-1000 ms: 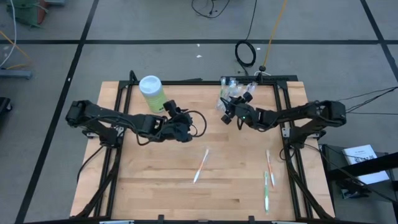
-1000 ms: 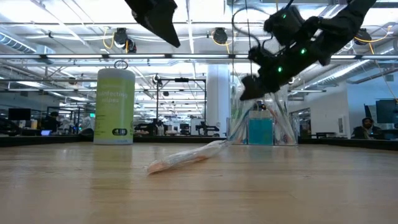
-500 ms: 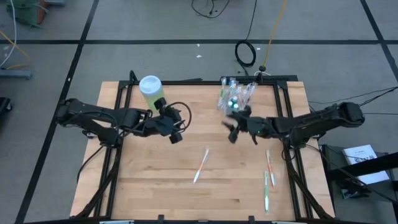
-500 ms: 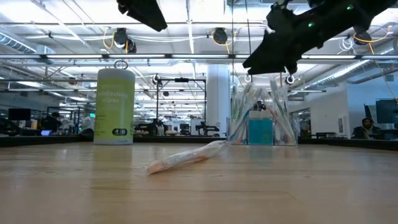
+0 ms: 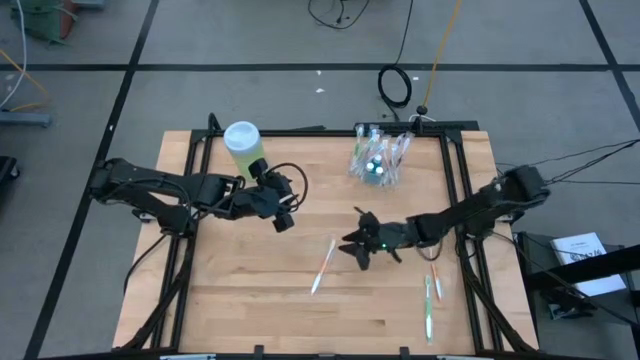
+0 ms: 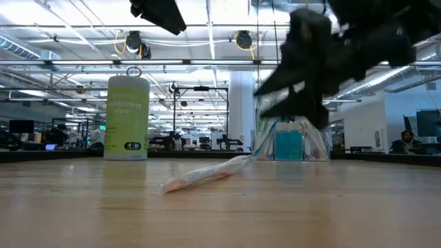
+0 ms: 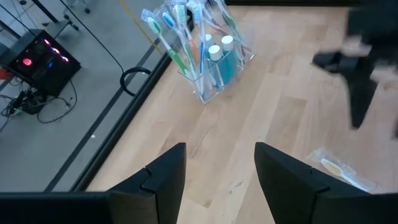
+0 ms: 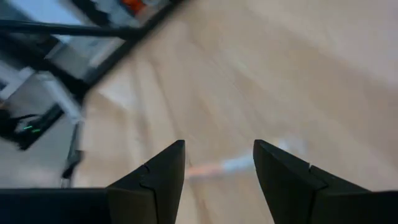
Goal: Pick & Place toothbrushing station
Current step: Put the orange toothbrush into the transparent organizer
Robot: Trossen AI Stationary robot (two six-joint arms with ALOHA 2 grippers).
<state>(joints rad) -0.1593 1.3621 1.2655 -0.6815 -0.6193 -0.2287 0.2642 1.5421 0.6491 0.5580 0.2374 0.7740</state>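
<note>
table (image 5: 260, 290): pale matt wood | cup (image 7: 214, 74): clear glossy plastic | canister (image 6: 128, 117): light-green, smooth

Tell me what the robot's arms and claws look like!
Both arms are black and thin, built from jointed pieces. The left claw and right claw each have two chunky dark fingers with angled tips. A thin black cable loops beside the left wrist, and a small green light glows near the right claw.
</note>
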